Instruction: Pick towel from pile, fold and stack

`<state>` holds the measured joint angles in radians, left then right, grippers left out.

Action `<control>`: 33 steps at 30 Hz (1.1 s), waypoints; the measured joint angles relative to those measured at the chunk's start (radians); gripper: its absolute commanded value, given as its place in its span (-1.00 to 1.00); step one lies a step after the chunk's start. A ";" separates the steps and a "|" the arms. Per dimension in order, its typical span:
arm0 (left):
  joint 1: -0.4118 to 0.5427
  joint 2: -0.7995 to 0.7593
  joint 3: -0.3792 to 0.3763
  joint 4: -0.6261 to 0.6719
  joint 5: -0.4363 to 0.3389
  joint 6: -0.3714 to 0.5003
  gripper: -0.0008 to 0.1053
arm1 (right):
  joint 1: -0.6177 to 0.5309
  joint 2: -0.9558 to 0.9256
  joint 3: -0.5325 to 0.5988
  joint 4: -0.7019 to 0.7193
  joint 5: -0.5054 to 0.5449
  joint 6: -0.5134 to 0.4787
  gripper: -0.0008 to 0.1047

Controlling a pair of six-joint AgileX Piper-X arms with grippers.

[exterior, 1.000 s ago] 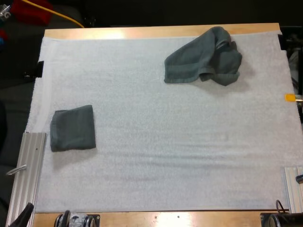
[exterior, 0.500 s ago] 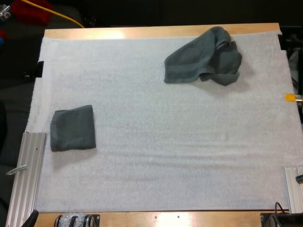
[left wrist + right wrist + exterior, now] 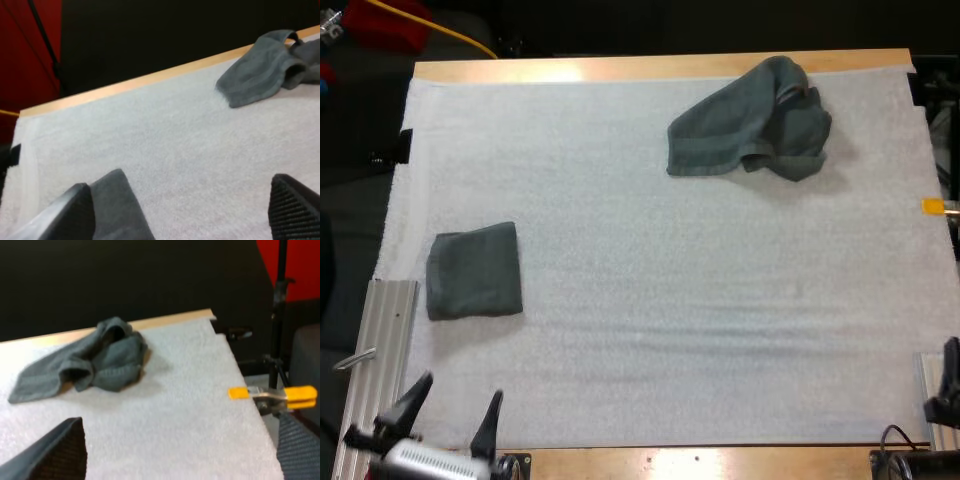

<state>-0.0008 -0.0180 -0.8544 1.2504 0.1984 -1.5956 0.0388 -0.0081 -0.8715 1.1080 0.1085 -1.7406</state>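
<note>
my left gripper (image 3: 452,418) hangs over the near left corner of the white mat (image 3: 640,330), its two black fingers spread wide with nothing between them. just beyond it, near the mat's left edge, the folded towel (image 3: 474,270) lies flat. my right gripper (image 3: 180,445) sits at the mat's near right edge, fingers likewise apart and empty. the crumpled towel (image 3: 750,120) lies well away at the far right, close to the far edge of the wooden table (image 3: 650,68).
</note>
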 measured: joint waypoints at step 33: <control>0.000 0.005 0.315 -0.156 0.017 0.000 0.33 | 0.000 0.002 0.326 -0.027 0.001 0.002 0.45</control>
<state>-0.0008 -0.0133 -0.5398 1.0945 0.2159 -1.5956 0.0388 -0.0062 -0.5457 1.0807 0.1097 -1.7383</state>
